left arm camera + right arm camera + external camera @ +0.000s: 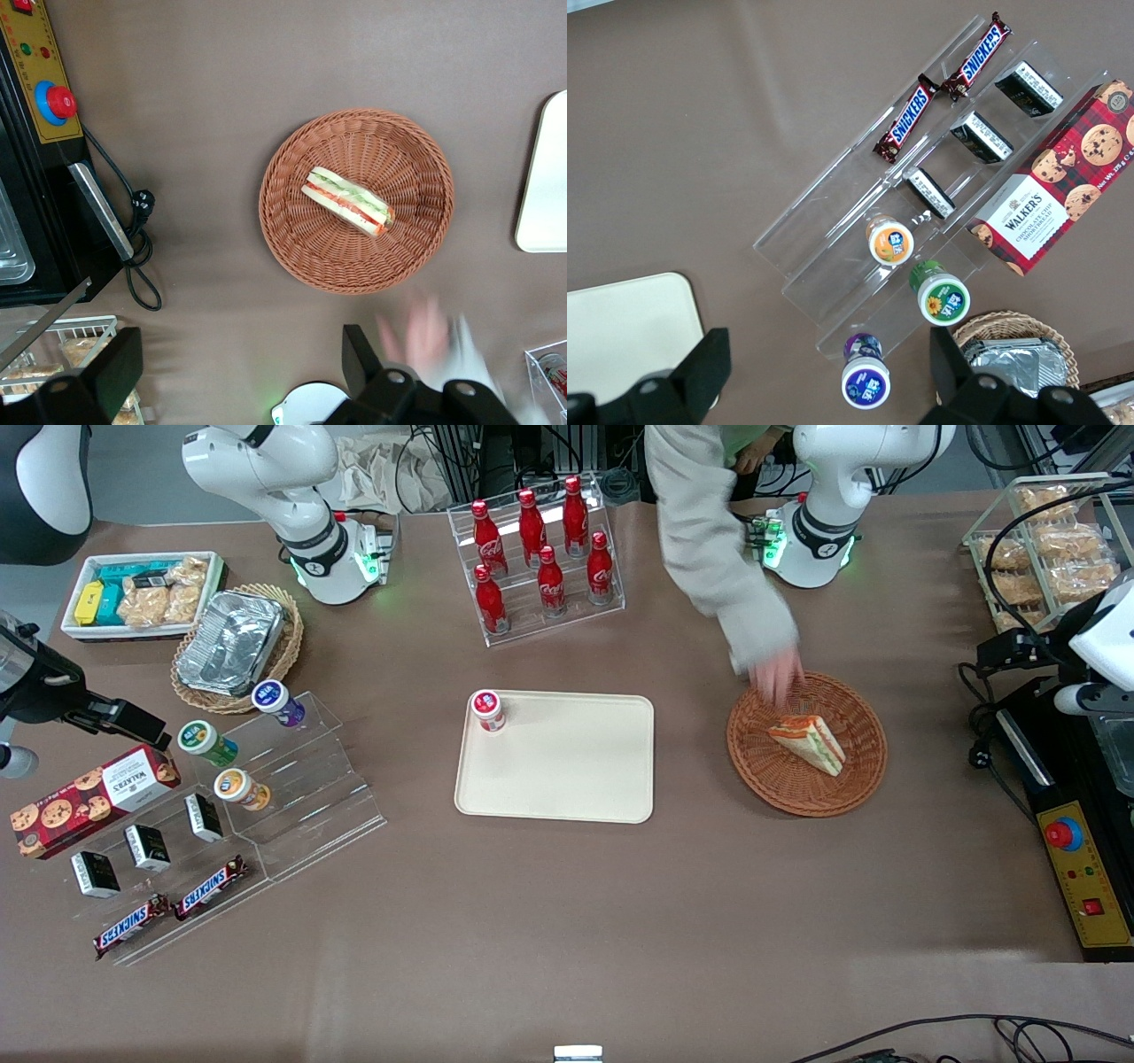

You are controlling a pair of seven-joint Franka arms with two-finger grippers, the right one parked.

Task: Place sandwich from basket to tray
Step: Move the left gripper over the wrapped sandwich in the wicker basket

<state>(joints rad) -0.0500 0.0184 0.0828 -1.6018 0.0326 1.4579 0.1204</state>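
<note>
The sandwich (808, 744) (347, 200), a white-bread wedge with red and green filling, lies in the round reddish-brown wicker basket (855, 713) (407, 159). A person's hand (777, 676) (423, 326) reaches over the basket's rim, close to the sandwich. The cream tray (567, 771) (545, 186) lies beside the basket, toward the parked arm's end of the table. My left gripper (1010, 654) (237, 367) hangs high over the working arm's end, well clear of the basket. It is open, with nothing between its fingers (359, 359).
A small red-lidded jar (487, 710) stands on one tray corner. A rack of red cola bottles (540, 549) stands farther from the camera than the tray. A control box with a red button (1063, 834) (55, 102), a black cable (142, 266) and a snack rack (1041, 549) crowd the working arm's end.
</note>
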